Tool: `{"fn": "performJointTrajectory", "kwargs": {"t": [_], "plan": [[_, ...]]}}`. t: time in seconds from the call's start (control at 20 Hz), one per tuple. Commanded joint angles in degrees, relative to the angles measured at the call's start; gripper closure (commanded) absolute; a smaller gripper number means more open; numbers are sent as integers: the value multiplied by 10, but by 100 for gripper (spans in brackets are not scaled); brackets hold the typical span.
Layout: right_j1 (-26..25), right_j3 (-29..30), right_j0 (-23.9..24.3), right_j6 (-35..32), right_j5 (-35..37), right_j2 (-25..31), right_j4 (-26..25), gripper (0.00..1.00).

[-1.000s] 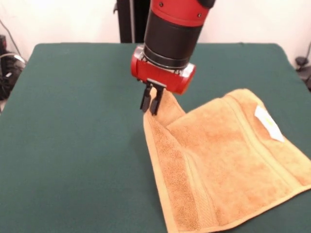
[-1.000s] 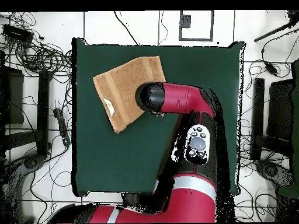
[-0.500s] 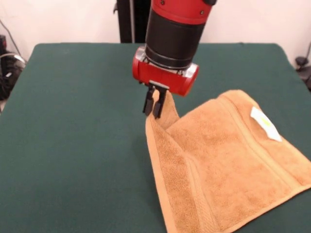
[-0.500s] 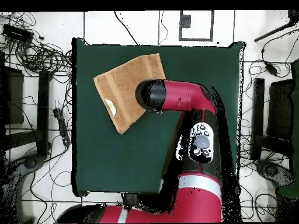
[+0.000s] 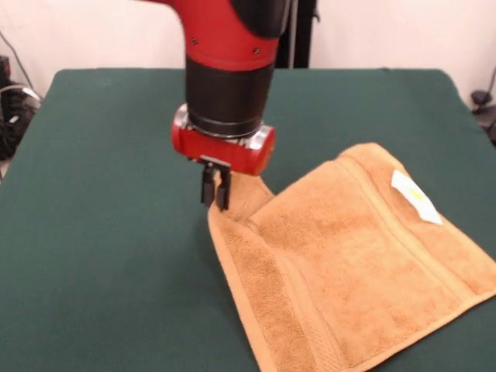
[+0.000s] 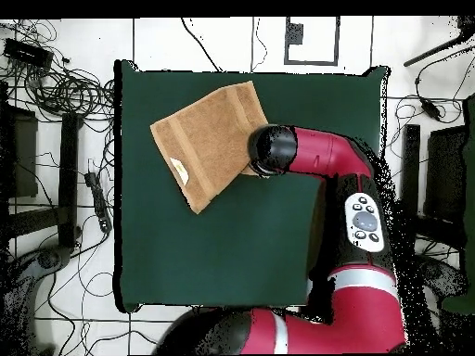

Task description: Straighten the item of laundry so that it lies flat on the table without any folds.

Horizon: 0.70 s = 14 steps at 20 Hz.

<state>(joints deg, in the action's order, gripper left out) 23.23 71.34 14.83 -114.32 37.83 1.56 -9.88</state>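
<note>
- The hand point(image 5: 216, 190) is clenched on one corner of the towel point(image 5: 356, 263), just left of the middle of the front view, and holds that corner raised off the counter point(image 5: 101, 232).
- From the pinched corner the cloth slopes down toward the lower right of the front view, with a ridge running down beside its left border.
- A white label point(image 5: 415, 197) lies on the towel near the right edge.
- In the overhead view the towel point(image 6: 209, 139) sits in the upper left part of the green counter point(image 6: 232, 250).
- There the arm covers the held corner.
</note>
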Motion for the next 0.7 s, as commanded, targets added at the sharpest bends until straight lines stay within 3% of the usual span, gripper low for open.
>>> {"fn": "performJointTrajectory", "kwargs": {"t": [0.05,0.7], "plan": [[-42,39,24,172,-26,132,-59,100],[-59,30,81,207,41,223,-109,100]]}}
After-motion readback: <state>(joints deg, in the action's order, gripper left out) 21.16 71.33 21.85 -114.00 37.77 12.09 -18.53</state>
